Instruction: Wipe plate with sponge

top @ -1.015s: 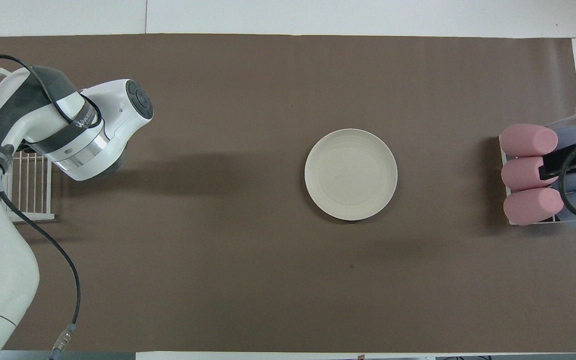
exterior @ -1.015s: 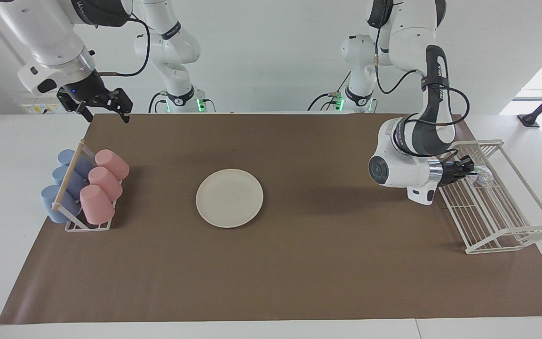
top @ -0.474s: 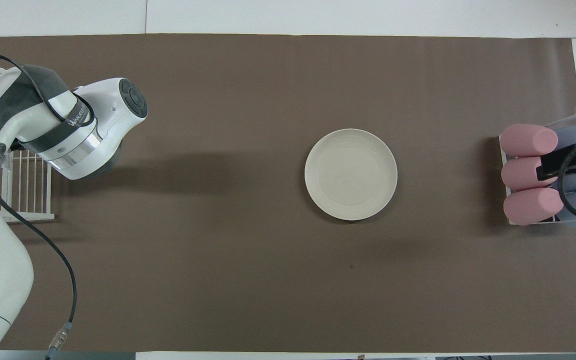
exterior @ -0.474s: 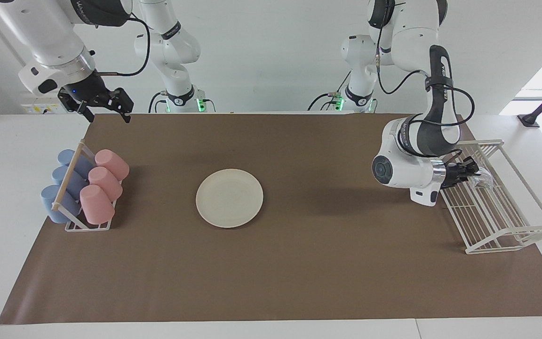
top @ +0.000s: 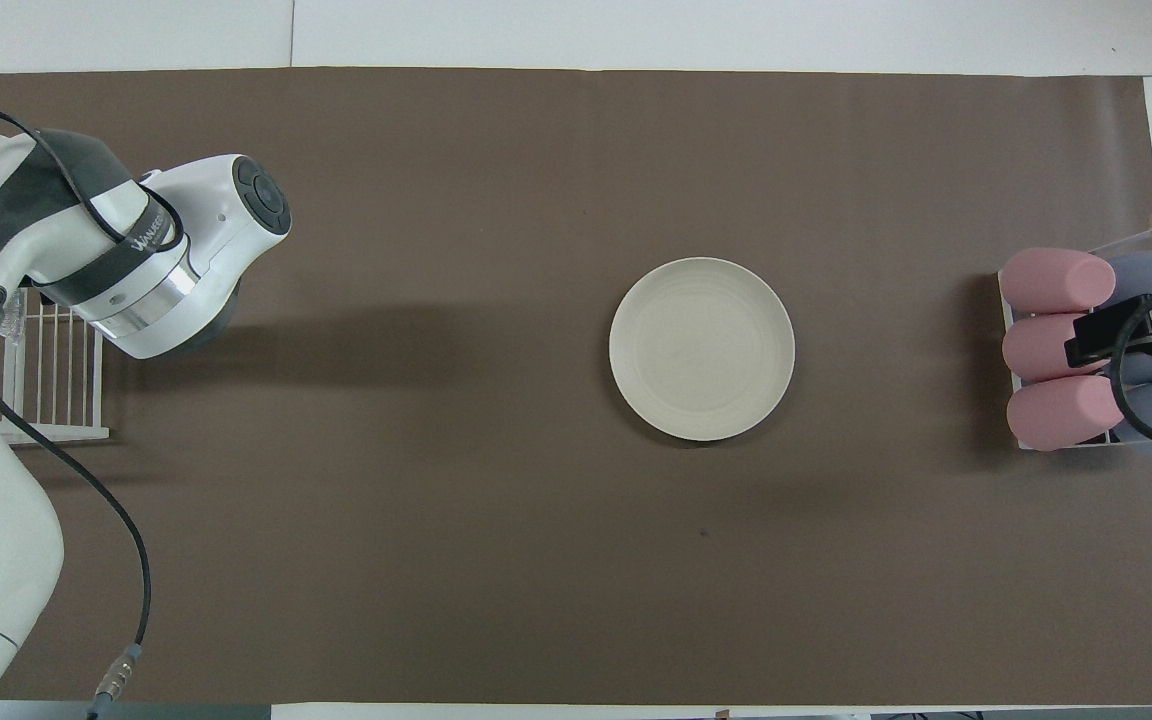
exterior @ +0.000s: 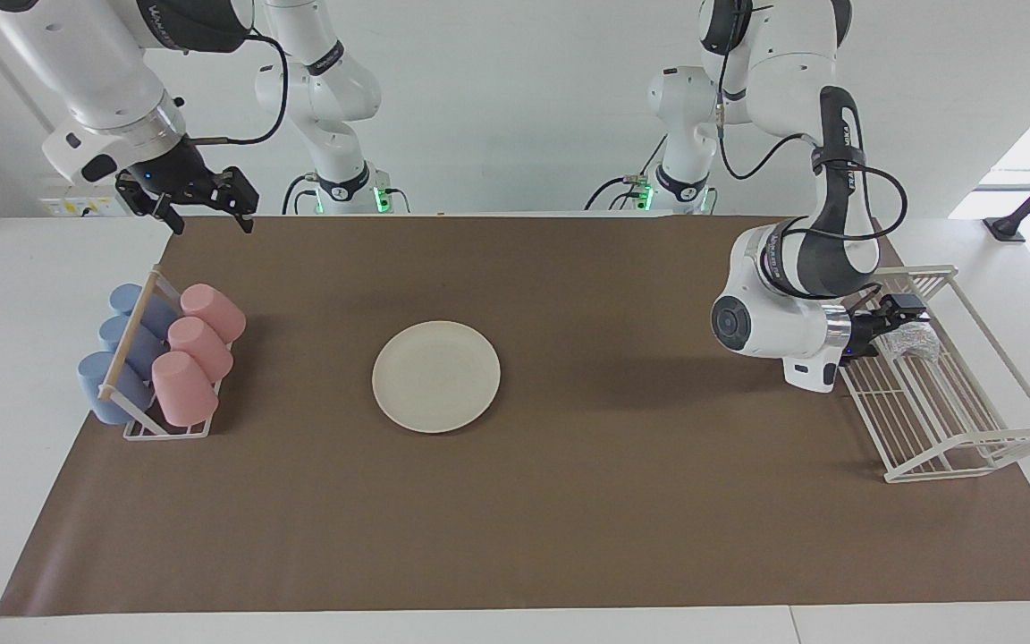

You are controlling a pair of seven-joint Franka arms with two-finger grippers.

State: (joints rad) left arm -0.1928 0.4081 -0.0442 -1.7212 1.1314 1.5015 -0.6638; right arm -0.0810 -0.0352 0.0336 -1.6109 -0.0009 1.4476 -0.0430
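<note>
The cream-white plate [exterior: 436, 377] [top: 702, 348] lies flat in the middle of the brown mat. The silvery sponge [exterior: 916, 341] rests in the white wire rack [exterior: 958, 425] at the left arm's end of the table. My left gripper [exterior: 902, 326] reaches sideways into that rack and is open, its fingertips spread just beside the sponge. In the overhead view the left arm's wrist hides the left gripper. My right gripper [exterior: 203, 208] [top: 1136, 340] hangs open in the air over the cup holder and waits.
A holder with pink cups [exterior: 193, 353] [top: 1056, 350] and blue cups [exterior: 122, 349] stands at the right arm's end of the mat. The wire rack [top: 46, 385] sits on the mat's edge at the left arm's end.
My left gripper was shut on the sponge in the rack and has opened; the sponge now lies loose there. The left wrist barely moved. The right gripper drifted a little.
</note>
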